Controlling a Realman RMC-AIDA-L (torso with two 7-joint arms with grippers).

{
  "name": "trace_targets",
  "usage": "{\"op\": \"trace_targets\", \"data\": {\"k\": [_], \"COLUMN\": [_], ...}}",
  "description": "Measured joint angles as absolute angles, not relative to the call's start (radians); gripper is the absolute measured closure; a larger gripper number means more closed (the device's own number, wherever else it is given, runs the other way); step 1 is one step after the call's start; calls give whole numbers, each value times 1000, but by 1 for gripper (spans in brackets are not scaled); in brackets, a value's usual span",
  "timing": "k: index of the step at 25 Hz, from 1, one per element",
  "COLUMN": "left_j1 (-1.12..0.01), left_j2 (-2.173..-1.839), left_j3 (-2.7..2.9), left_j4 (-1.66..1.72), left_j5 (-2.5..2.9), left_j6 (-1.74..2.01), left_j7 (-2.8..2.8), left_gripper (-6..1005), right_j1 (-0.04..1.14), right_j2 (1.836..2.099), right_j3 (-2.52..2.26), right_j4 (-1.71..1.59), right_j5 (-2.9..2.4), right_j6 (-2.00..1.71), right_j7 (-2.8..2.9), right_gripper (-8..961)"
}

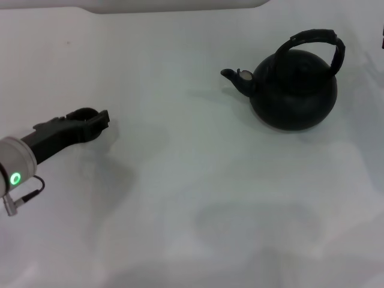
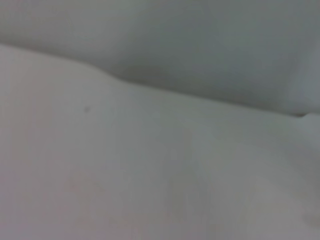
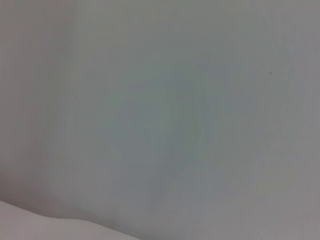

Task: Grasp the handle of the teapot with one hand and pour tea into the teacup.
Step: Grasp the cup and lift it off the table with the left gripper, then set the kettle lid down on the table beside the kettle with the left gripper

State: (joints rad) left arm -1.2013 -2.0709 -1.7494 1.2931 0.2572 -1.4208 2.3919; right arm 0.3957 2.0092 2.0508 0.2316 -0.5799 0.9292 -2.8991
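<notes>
The matte black teapot [image 1: 294, 90] stands on the white table at the back right. Its spout [image 1: 236, 77], with a pale spot, points left. Its ribbed black handle [image 1: 315, 39] arches over the top, tilted toward the right. Nothing touches the teapot. My left gripper [image 1: 96, 123] hovers low at the left, far from the teapot, on a grey wrist with a green light [image 1: 14, 178]. A rounded dark shape at its tip cannot be told apart from the gripper. No teacup shows plainly in any view. My right gripper is out of view.
The white table [image 1: 198, 198] spreads across the head view, and its far edge [image 1: 180, 7] runs along the top. A thin dark sliver [image 1: 382, 41] sits at the right edge. Both wrist views show only pale blurred surface.
</notes>
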Motion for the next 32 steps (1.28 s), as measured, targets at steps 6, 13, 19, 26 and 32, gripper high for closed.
{"op": "trace_targets", "data": {"k": [6, 13, 19, 26, 32], "left_j1": [-1100, -894, -831, -830, -853], "left_j2": [-2073, -2071, -2073, -2075, -2077], "left_j3": [-1493, -947, -348, 20, 232], "left_j4": [1148, 724, 523, 464, 392], "left_j5": [249, 71, -193, -384, -498], "left_j6": [-1618, -1610, -1414, -1302, -1190], "left_j7": [2206, 1905, 1731, 1715, 1703], "left_gripper": [299, 298, 298, 298, 298], "right_j1": [400, 400, 397, 398, 399], "right_j2": [2009, 2008, 2008, 2008, 2009], "right_j3": [2051, 2057, 2059, 2059, 2059], "right_j4": [232, 232, 232, 231, 229], "right_j5": [-580, -579, -573, -572, -572], "right_j6": [921, 921, 920, 920, 925], "right_j7": [-2899, -2899, -2899, -2899, -2899], "right_gripper": [83, 84, 83, 84, 84]}}
